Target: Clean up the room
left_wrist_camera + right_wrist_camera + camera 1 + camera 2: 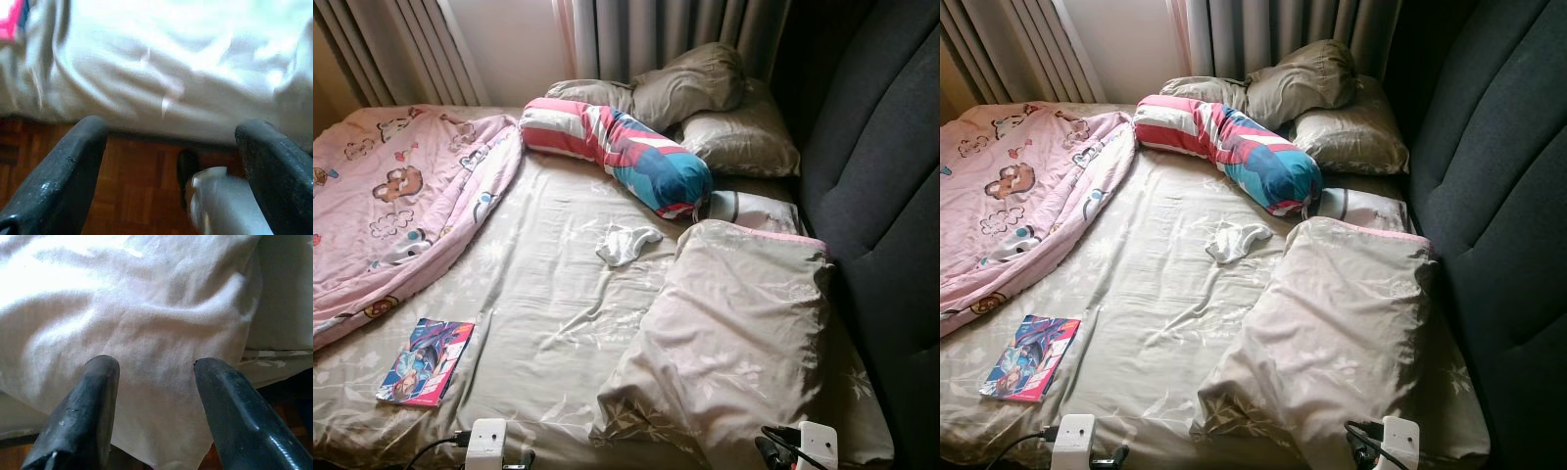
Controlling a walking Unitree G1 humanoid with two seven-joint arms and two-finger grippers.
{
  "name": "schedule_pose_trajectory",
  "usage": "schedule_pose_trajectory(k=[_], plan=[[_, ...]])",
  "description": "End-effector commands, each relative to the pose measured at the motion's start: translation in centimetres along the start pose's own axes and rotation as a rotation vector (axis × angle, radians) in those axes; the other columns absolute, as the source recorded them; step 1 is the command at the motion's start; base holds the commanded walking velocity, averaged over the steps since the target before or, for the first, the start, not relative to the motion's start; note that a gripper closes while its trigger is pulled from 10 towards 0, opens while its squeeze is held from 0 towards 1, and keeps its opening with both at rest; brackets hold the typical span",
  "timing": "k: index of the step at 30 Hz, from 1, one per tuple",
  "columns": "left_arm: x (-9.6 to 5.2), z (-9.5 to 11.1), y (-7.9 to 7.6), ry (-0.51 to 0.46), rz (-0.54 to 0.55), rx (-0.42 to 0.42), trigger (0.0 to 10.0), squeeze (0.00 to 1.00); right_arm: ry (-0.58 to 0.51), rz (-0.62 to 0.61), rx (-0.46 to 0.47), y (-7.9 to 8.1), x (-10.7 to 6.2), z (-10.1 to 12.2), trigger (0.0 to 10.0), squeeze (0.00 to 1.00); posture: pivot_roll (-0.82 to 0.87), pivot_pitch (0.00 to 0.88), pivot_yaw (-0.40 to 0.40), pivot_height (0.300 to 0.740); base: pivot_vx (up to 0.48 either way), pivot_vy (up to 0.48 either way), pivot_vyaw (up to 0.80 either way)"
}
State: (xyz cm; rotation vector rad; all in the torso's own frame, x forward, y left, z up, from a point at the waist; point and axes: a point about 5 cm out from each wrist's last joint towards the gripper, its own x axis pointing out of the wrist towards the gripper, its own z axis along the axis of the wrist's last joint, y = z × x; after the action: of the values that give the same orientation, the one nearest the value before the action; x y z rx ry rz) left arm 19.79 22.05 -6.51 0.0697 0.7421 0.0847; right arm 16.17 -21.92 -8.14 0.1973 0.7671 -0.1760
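A messy bed lies before me, covered by a beige floral sheet (pixel 548 304). On it are a pink cartoon blanket (pixel 391 196) bunched at the left, a striped red, white and blue bolster (pixel 617 152), a small white sock (pixel 626 243) mid-bed, and a colourful magazine (pixel 428 360) near the front left edge. A beige folded duvet (pixel 734 333) lies at the right. My left gripper (pixel 168 171) is open, low at the bed's front edge above wooden floor. My right gripper (pixel 156 401) is open over the beige duvet's front edge. White wrist housings (pixel 487 439) (pixel 818 443) show at the bottom.
Beige pillows (pixel 734 132) are piled at the head of the bed beside a dark padded headboard (pixel 891 196) running along the right. Grey curtains (pixel 666 34) hang behind. Brown parquet floor (pixel 127 186) lies under the bed's front edge.
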Motion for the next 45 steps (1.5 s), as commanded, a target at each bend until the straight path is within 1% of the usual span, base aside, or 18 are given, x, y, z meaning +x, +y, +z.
schedule_pose_trajectory(k=[1,3,4,6,7,8,10,13,17,18,24,39,45], plan=[[0.7,2.7,0.0,-0.096,-0.005,0.004,10.0,0.0,0.022,-0.005,0.004,0.1,-0.1,-0.4,10.0,0.0,0.12,0.056,-0.012,0.74,0.0,0.0,0.0],[0.7,2.7,0.0,-0.094,-0.004,0.005,10.0,0.0,0.023,-0.005,0.004,0.1,-0.1,-0.4,10.0,0.0,0.12,0.056,-0.012,0.74,0.0,0.0,0.0],[0.5,1.8,0.5,-0.056,0.014,0.016,10.0,0.0,0.027,-0.004,0.002,0.1,-0.1,-0.5,10.0,0.0,0.12,0.055,-0.011,0.74,0.0,0.0,0.0],[0.3,1.1,0.9,-0.023,0.03,0.03,10.0,0.0,0.029,-0.004,0.002,0.1,-0.1,-0.5,10.0,0.0,0.12,0.055,-0.011,0.74,0.0,0.0,0.0],[0.2,0.6,1.2,0.025,0.048,0.098,10.0,0.0,0.033,-0.002,-0.004,0.1,-0.1,-0.5,10.0,0.0,0.13,0.055,-0.012,0.74,0.0,0.0,0.0],[0.2,0.4,1.3,0.039,0.054,0.125,10.0,0.0,0.034,0.0,-0.006,0.1,-0.1,-0.5,10.0,0.0,0.13,0.055,-0.012,0.74,0.0,0.0,0.0],[0.1,0.2,1.5,0.047,0.056,0.11,10.0,0.0,0.035,0.003,-0.008,0.1,-0.1,-0.5,10.0,0.0,0.13,0.055,-0.013,0.74,0.0,0.0,0.0],[-0.1,-0.1,1.7,0.044,0.056,0.045,10.0,0.0,0.034,0.004,-0.007,0.1,-0.1,-0.5,10.0,0.0,0.12,0.055,-0.013,0.74,0.0,0.0,0.0],[0.0,0.0,1.6,0.034,0.054,0.013,10.0,0.0,0.03,0.003,-0.007,0.1,-0.1,-0.5,10.0,0.0,0.12,0.056,-0.014,0.74,0.0,0.0,0.0],[0.1,0.2,1.4,0.025,0.051,0.004,10.0,0.0,0.026,0.002,-0.009,0.0,-0.1,-0.4,10.0,0.0,0.12,0.056,-0.016,0.74,0.0,0.0,0.0],[0.2,0.5,1.0,0.019,0.042,0.009,10.0,0.0,0.022,-0.001,-0.009,0.0,-0.1,-0.4,10.0,0.0,0.12,0.057,-0.017,0.74,0.0,0.0,0.0],[0.1,0.4,1.1,0.02,0.033,0.009,10.0,0.0,-0.003,-0.002,-0.004,0.1,-0.1,-0.2,10.0,0.0,0.1,0.058,-0.009,0.74,0.0,-0.032,0.0],[0.6,2.1,0.8,-0.038,0.023,0.008,10.0,0.0,-0.026,0.003,0.001,0.3,0.0,0.2,10.0,0.0,0.1,0.051,-0.008,0.74,0.0,0.0,0.0]])
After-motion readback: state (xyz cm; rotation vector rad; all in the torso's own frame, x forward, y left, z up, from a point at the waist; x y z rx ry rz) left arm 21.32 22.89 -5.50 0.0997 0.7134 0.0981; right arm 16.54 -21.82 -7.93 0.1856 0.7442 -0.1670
